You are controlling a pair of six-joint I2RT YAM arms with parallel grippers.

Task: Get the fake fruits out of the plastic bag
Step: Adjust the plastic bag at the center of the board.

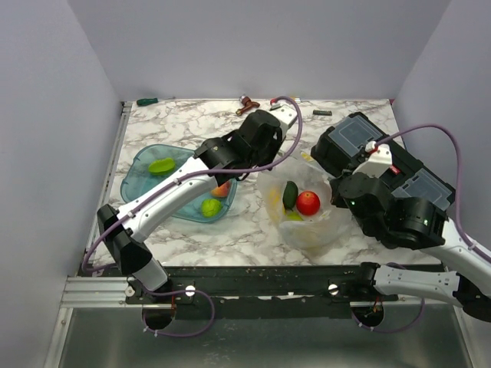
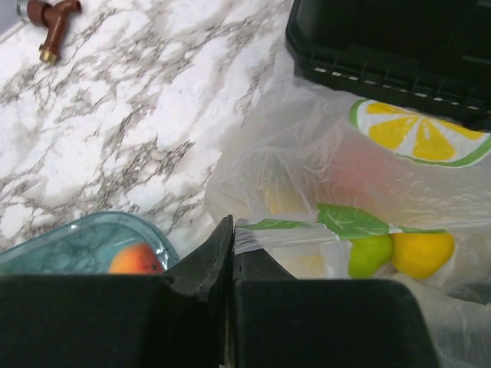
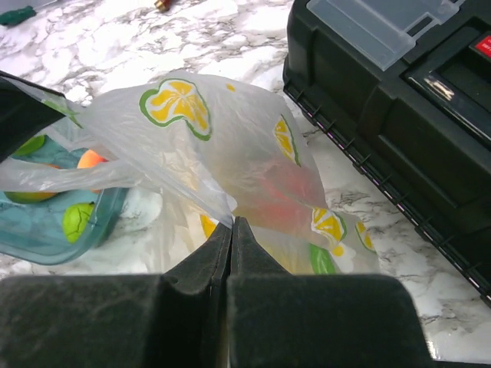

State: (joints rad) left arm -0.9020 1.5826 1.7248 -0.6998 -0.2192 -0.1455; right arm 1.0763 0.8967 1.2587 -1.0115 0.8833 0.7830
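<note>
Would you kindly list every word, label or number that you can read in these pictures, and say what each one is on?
No text can be read in any view.
Red label on the black case: too small and blurred to read.
Plastic bag: only lemon-slice prints, no words.

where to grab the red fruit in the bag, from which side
Probably take the red fruit across its round middle, from straight above: the mouth of the plastic bag gapes upward and film walls it all round. The dark green fruit lies close on its left, so pinch its near and far sides.
</note>
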